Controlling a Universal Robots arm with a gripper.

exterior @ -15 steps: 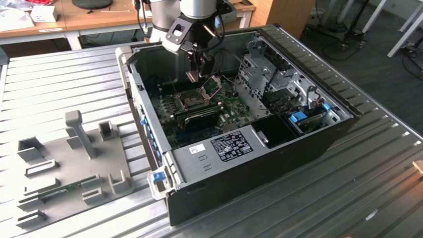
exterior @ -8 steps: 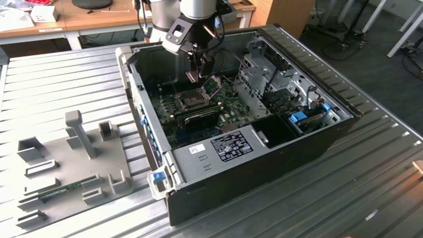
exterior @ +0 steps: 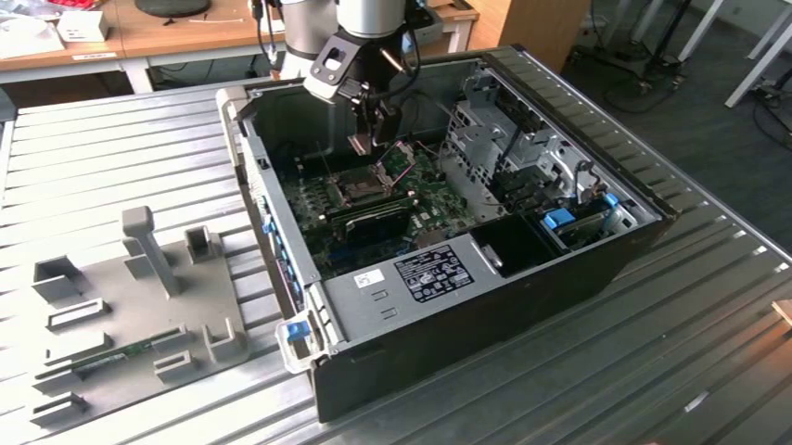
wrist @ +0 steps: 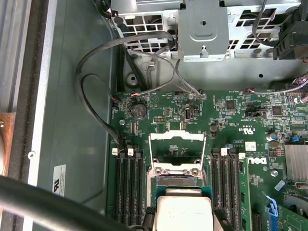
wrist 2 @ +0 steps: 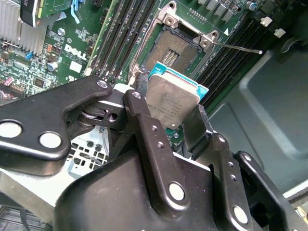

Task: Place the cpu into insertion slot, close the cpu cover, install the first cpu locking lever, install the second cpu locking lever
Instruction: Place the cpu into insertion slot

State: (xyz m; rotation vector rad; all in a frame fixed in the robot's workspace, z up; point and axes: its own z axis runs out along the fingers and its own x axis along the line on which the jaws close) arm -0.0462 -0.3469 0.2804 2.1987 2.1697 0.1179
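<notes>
Black fingers (wrist 2: 147, 130) nearest my wrist camera clamp the cpu (wrist 2: 171, 98) by its edges, holding it clear above the insertion slot (wrist 2: 175, 53), not yet seated. With the cpu cover (wrist: 176, 137) standing open, I judge placement is the step in hand. Seating it calls for squaring it to the slot and lowering gently.

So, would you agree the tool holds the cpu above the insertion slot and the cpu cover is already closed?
No: the cpu cover is open, swung up, as the first wrist view shows. The tool does hold the cpu above the insertion slot.
</notes>
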